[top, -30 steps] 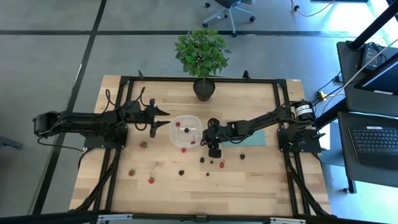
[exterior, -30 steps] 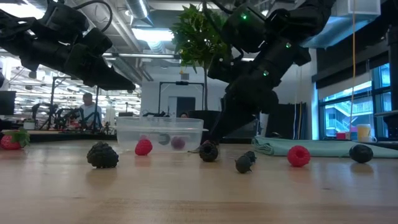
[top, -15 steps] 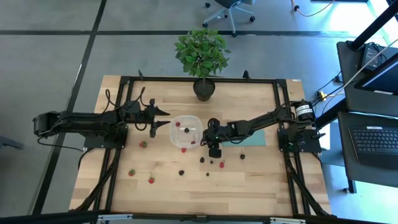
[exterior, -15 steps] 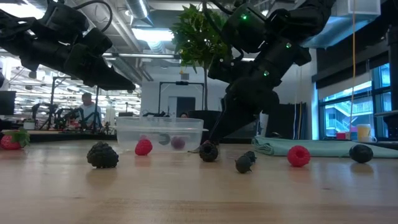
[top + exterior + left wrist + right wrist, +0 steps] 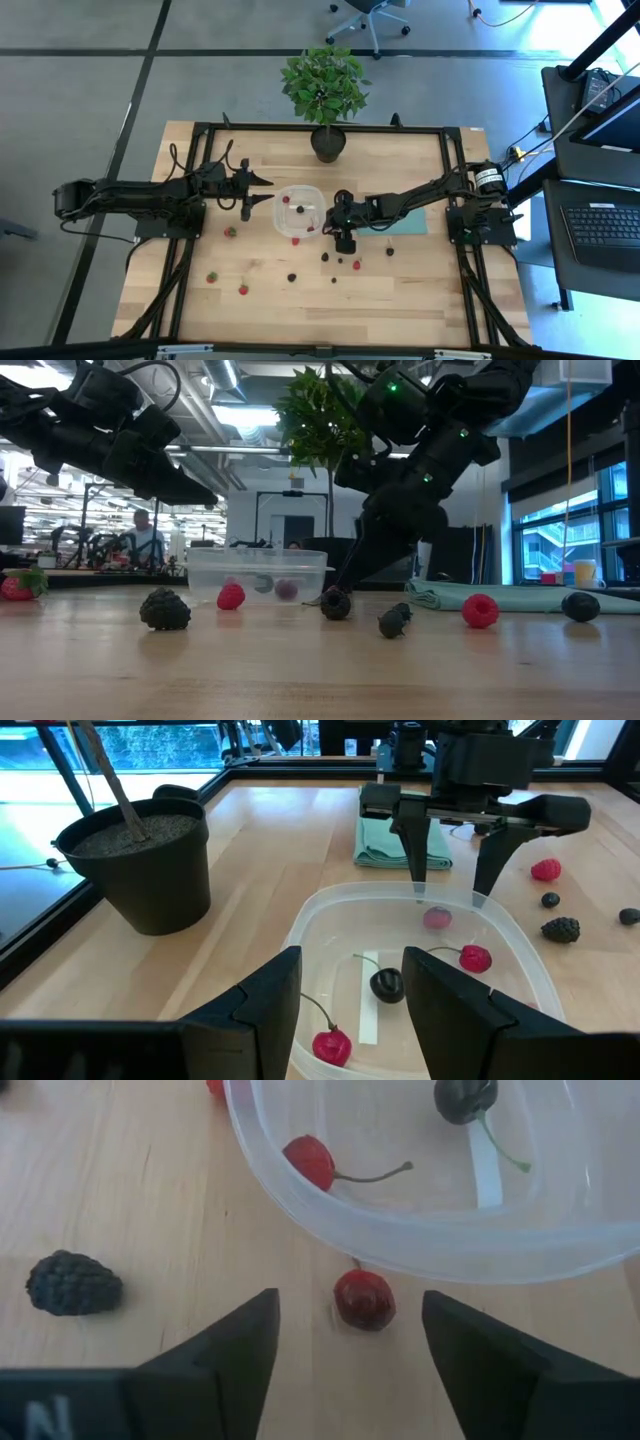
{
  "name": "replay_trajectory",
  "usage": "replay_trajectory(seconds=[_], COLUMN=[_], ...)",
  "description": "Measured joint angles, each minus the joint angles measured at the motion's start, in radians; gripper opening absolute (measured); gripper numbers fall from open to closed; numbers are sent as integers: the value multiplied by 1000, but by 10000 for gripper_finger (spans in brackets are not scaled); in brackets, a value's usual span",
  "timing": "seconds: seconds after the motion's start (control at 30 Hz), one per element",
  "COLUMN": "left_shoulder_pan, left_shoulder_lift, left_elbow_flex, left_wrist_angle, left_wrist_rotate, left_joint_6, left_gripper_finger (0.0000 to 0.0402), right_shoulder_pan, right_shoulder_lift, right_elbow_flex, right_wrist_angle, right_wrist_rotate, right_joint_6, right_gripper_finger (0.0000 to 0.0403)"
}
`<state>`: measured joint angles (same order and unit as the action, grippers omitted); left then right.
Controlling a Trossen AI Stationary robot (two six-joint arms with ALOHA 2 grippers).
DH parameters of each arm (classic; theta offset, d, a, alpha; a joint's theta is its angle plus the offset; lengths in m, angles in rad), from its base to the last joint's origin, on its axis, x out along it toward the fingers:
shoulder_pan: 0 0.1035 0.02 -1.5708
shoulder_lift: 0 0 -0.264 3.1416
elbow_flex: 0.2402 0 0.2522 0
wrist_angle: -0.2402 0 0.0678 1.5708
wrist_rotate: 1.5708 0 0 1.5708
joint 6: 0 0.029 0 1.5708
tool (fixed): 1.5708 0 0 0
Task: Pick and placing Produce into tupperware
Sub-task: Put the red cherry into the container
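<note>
Right wrist view: cherry stem points toward tupperware.

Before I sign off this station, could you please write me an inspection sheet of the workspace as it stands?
Surface: pale wooden table top in a black frame.
Job's things: clear shallow plastic container holds two red cherries and one dark cherry; a dark red cherry lies just outside its wall, a blackberry farther off; more red and dark berries are scattered across the table.
Clutter: folded teal cloth; black pot of soil with a leafy green plant.
Grippers: left hand open, at the container's rim; right hand open, astride the outside cherry.
Cables: black ones loop from the arms over the table top.
Surroundings: office chair, desk with laptop, a person far behind.
</note>
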<state>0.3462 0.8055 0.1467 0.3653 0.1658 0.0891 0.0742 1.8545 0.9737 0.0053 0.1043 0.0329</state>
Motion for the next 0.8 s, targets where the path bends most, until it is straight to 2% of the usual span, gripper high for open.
replay_trajectory(seconds=[0.47, 0.8], left_shoulder_pan=[0, 0], left_shoulder_lift=[0, 0], left_elbow_flex=[0, 0], left_wrist_angle=[0, -16], left_wrist_rotate=[0, 0], left_joint_6=[0, 0], left_gripper_finger=[168, 168], right_shoulder_pan=[-5, -5], right_shoulder_lift=[24, 72], right_elbow_flex=[1, 1], right_wrist_angle=[37, 69], right_wrist_rotate=[21, 21], right_joint_6=[41, 42], right_gripper_finger=[223, 221])
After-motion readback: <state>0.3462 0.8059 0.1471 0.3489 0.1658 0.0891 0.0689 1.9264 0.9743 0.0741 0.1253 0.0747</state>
